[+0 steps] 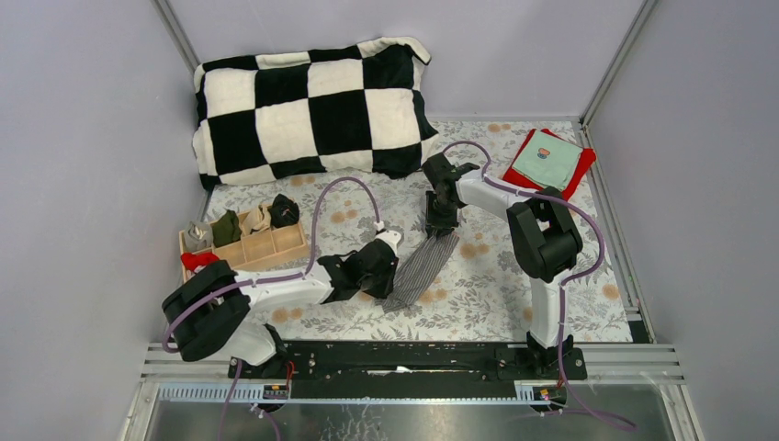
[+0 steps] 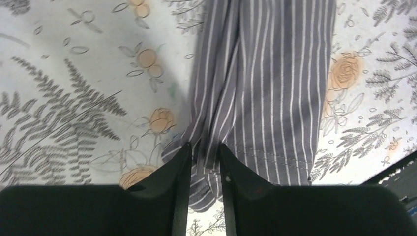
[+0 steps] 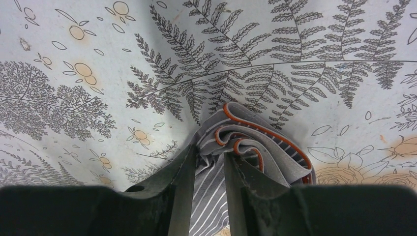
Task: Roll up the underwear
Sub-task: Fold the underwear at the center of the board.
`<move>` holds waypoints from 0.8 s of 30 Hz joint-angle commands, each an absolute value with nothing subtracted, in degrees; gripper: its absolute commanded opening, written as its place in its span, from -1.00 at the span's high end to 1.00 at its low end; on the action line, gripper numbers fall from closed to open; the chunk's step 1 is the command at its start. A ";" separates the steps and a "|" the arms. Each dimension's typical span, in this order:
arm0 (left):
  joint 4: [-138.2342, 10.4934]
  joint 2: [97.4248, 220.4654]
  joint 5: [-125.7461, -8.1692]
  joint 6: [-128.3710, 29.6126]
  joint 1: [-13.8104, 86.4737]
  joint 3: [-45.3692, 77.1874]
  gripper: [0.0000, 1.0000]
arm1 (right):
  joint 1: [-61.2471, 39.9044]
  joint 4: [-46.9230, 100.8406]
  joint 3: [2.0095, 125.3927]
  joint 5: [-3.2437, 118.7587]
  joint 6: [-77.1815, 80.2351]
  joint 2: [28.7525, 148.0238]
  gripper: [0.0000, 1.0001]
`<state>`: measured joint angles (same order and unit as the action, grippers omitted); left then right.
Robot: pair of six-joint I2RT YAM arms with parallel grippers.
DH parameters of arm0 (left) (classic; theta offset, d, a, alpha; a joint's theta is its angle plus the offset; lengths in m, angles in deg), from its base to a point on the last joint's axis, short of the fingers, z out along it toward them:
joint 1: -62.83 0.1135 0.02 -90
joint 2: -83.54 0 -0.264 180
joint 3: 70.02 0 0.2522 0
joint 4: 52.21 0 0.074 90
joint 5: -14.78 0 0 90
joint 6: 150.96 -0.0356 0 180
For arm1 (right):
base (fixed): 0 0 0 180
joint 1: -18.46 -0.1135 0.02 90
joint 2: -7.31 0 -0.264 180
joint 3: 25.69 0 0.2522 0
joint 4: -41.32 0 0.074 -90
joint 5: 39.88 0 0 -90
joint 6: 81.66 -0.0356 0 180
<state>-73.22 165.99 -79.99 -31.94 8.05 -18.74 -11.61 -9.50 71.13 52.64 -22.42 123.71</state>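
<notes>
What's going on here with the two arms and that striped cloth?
Two robot arms are working on the grey striped underwear, laid out long on the floral table. The left gripper straddles its hem end, the right gripper the bunched orange-trimmed waistband. Cloth sits in both jaws; whether they grip is unclear. Not rolled yet.

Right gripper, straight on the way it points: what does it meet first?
The grey striped underwear: its bunched, orange-edged end lies between the right gripper fingers. Behind it, probably the floral table cover.

Bright, even light; soft shadows; the underwear (image 2: 265,88) looks slightly blurred.
</notes>
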 commanded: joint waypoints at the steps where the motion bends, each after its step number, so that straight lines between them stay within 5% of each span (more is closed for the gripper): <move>1: -79.28 162.02 -87.64 -30.23 8.29 -17.50 0.28 | -11.37 -9.36 69.37 49.37 -20.85 125.42 0.29; 7: -85.60 154.69 -94.72 -29.74 8.34 -12.43 0.05 | -11.36 -9.27 69.36 49.68 -20.71 125.56 0.25; 11: -83.36 152.94 -89.29 -31.90 8.31 -10.01 0.00 | -11.39 -9.25 69.54 49.91 -20.67 125.52 0.23; 18: -66.52 157.88 -73.29 -32.83 6.35 -15.10 0.76 | -11.35 -9.14 69.87 50.03 -20.93 125.26 0.22; 24: -61.03 163.84 -72.90 -32.34 5.44 -18.32 1.00 | -11.42 -9.08 69.85 50.03 -21.49 123.67 0.16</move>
<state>-68.32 161.38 -75.34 -32.07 5.86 -15.90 -11.63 -9.11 71.13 52.88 -22.47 123.66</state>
